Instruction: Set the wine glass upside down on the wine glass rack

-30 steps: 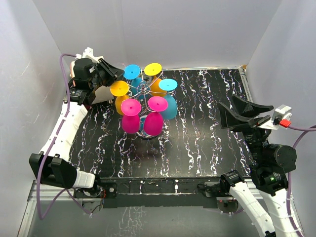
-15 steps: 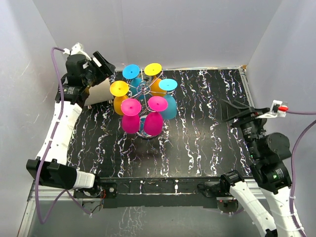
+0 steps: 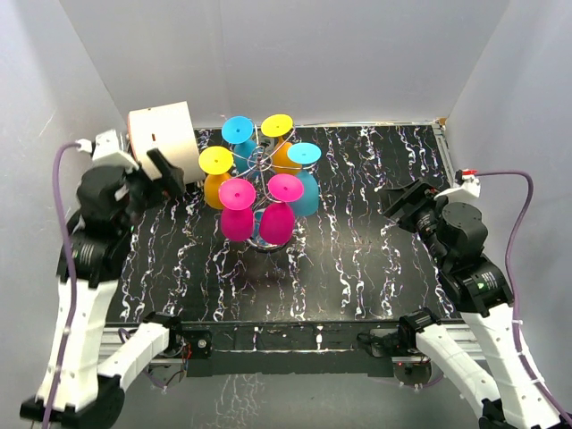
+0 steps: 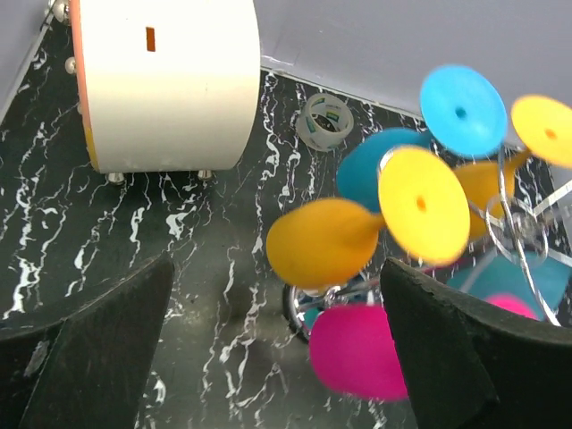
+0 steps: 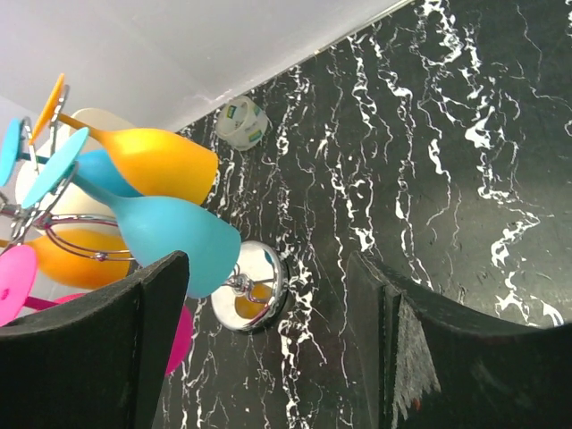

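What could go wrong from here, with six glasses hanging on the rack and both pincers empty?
1. The left pincer stands open near the yellow glass. A careless swing toward the rack could knock that glass off its wire arm.
2. The wine glass rack carries all six glasses on one round chrome base. A bump from either arm might tip the whole load.

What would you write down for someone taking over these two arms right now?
Left gripper: open, empty, to the left of the wine glass rack.
Right gripper: open, empty, to the right of it.
Six wine glasses hang upside down on the rack: pink, yellow and blue.
Done: no loose glass shows on the table.
Left: apparently nothing.
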Controlling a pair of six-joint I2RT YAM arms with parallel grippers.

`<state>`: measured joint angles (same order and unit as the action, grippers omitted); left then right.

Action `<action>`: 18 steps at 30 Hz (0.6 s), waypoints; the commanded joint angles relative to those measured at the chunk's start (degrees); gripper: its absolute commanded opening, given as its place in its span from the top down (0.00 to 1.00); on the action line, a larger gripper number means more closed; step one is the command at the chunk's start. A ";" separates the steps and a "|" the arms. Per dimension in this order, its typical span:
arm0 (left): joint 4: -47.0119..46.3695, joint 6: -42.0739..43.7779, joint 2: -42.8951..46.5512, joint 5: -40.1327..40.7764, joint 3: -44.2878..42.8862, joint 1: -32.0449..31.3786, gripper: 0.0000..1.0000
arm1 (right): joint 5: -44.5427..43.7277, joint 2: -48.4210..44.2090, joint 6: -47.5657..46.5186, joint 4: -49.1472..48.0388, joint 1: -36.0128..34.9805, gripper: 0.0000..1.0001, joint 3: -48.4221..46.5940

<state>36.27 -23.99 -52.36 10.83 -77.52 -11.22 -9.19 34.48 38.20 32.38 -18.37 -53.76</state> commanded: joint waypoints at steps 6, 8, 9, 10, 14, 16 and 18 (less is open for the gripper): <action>0.36 7.93 12.88 -6.20 7.33 -0.55 0.01 | -9.51 -2.47 -3.47 0.11 -0.26 0.30 -2.14; -1.31 7.56 15.38 -8.94 8.11 -0.55 0.02 | -12.15 -4.00 -4.17 1.12 -0.22 0.30 -3.43; -2.26 7.10 16.69 -9.66 8.35 -0.53 0.01 | -13.57 -4.77 -4.32 1.68 -0.26 0.30 -4.06; -3.18 6.58 17.93 -9.22 8.69 -0.51 0.01 | -14.28 -5.63 -4.42 2.32 -0.26 0.31 -4.73; -4.15 4.20 21.35 -2.59 9.24 -0.54 0.01 | -14.89 -9.75 -5.49 3.58 -0.26 0.29 -6.29; -3.38 3.31 22.10 -0.49 9.03 -0.55 0.01 | -15.02 -11.84 -5.74 3.66 -0.22 0.28 -6.47; -2.56 2.81 22.67 0.33 8.93 -0.55 0.01 | -15.07 -13.56 -5.87 3.68 -0.26 0.27 -6.33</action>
<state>34.28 -19.55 -30.26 7.27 -67.81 -11.55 -22.00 23.77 34.09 36.45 -18.37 -58.04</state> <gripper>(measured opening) 0.985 0.721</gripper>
